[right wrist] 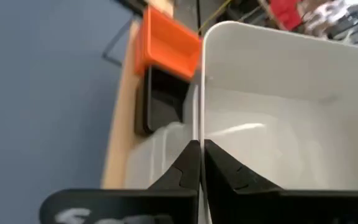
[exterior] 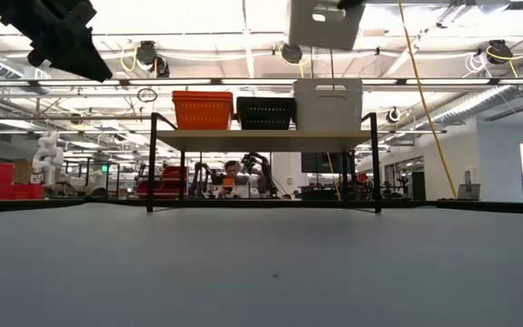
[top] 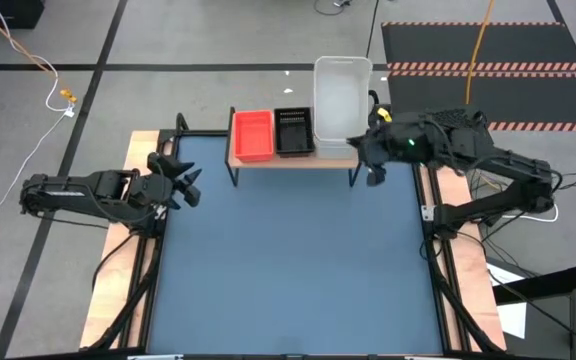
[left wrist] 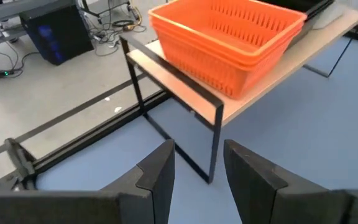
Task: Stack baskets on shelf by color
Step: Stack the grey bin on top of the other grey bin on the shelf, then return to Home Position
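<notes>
The shelf (top: 293,160) stands at the table's far edge on thin black legs. On its plank rest a red-orange basket stack (top: 252,134), a black slatted stack (top: 294,131) and a white basket (exterior: 328,104). My right gripper (top: 373,142) is shut on another white basket (top: 341,92), held in the air above the one on the shelf. My left gripper (top: 186,185) is open near the table's left edge, level with the shelf's left end. Its wrist view shows the red-orange stack (left wrist: 229,43). My right gripper holds the lifted white basket by one end wall at its rim (right wrist: 199,127), pinched with one finger inside the basket and one outside. The basket (exterior: 325,23) is lifted clear, roughly level, above the white basket on the shelf (right wrist: 154,155).
The blue table top (top: 293,260) lies in front of the shelf, with wooden side boards (top: 118,270) along both long sides. Cables and striped floor mats lie beyond the table's far edge. A person (exterior: 229,182) sits in the room behind the shelf.
</notes>
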Controlling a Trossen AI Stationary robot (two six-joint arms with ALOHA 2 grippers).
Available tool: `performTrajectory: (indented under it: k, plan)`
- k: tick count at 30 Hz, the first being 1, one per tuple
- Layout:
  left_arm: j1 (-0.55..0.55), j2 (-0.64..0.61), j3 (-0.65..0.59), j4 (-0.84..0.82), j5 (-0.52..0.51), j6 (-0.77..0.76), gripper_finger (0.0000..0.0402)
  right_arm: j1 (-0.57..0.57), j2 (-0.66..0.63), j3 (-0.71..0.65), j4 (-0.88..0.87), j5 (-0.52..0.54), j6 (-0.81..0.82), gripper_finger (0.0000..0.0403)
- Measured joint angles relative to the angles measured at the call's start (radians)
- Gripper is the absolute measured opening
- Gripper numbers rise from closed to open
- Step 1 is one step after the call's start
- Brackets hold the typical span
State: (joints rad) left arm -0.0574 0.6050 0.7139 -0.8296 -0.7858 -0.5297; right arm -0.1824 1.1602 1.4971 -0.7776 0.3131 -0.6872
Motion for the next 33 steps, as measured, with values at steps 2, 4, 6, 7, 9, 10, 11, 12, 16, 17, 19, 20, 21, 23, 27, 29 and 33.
performTrajectory:
  k: [2, 4, 6, 7, 9, 10, 11, 12, 16, 17, 19, 20, 21, 23, 27, 29, 33]
  plan:
    - [0.0, 0.021, 0.0, 0.026, 0.012, 0.014, 0.014, -0.066, 0.017, -0.001, -0.005, -0.055, -0.033, 0.0]
    - [0.0, 0.048, 0.0, 0.048, 0.047, 0.043, 0.014, -0.13, 0.035, 0.0, -0.003, -0.123, -0.035, 0.0]
    - [-0.001, 0.079, 0.0, 0.067, 0.07, 0.067, 0.014, -0.189, 0.053, 0.0, -0.024, -0.184, -0.022, 0.0]
    - [-0.001, 0.093, 0.0, 0.076, 0.079, 0.078, 0.014, -0.212, 0.062, 0.0, -0.038, -0.206, -0.015, 0.0]
    - [-0.001, 0.119, 0.0, 0.088, 0.083, 0.103, 0.014, -0.253, 0.079, -0.001, -0.064, -0.25, 0.0, 0.0]
    - [-0.001, 0.131, 0.0, 0.096, 0.082, 0.116, 0.014, -0.27, 0.084, -0.001, -0.082, -0.276, 0.01, 0.0]
    - [-0.001, 0.14, 0.0, 0.106, 0.082, 0.128, 0.014, -0.285, 0.088, -0.001, -0.097, -0.306, 0.02, 0.0]
    - [-0.001, 0.148, 0.0, 0.11, 0.083, 0.139, 0.014, -0.298, 0.092, -0.001, -0.108, -0.339, 0.03, 0.0]
    - [0.0, 0.161, -0.001, 0.153, 0.082, 0.178, 0.014, -0.34, 0.107, -0.001, -0.135, -0.449, 0.077, 0.0]
    - [0.0, 0.161, -0.001, 0.16, 0.082, 0.185, 0.014, -0.345, 0.112, -0.001, -0.137, -0.466, 0.093, 0.0]
    - [0.0, 0.161, -0.001, 0.182, 0.083, 0.194, 0.014, -0.357, 0.12, -0.001, -0.147, -0.503, 0.119, 0.0]
    - [0.0, 0.161, -0.001, 0.186, 0.088, 0.195, 0.014, -0.361, 0.125, -0.001, -0.147, -0.515, 0.124, 0.0001]
    - [0.0, 0.16, -0.001, 0.188, 0.094, 0.195, 0.014, -0.363, 0.129, -0.001, -0.146, -0.525, 0.125, 0.0004]
    - [0.0, 0.16, -0.001, 0.19, 0.106, 0.195, 0.014, -0.366, 0.135, -0.001, -0.14, -0.522, 0.126, 0.0013]
    - [0.0, 0.16, -0.001, 0.19, 0.107, 0.188, 0.014, -0.381, 0.134, -0.001, -0.139, -0.521, 0.118, 0.0043]
    - [0.0, 0.16, -0.001, 0.19, 0.107, 0.188, 0.014, -0.386, 0.13, -0.001, -0.14, -0.499, 0.118, 0.0064]
    - [0.0, 0.16, -0.001, 0.19, 0.108, 0.208, 0.014, -0.393, 0.101, -0.001, -0.137, -0.494, 0.128, 0.0116]
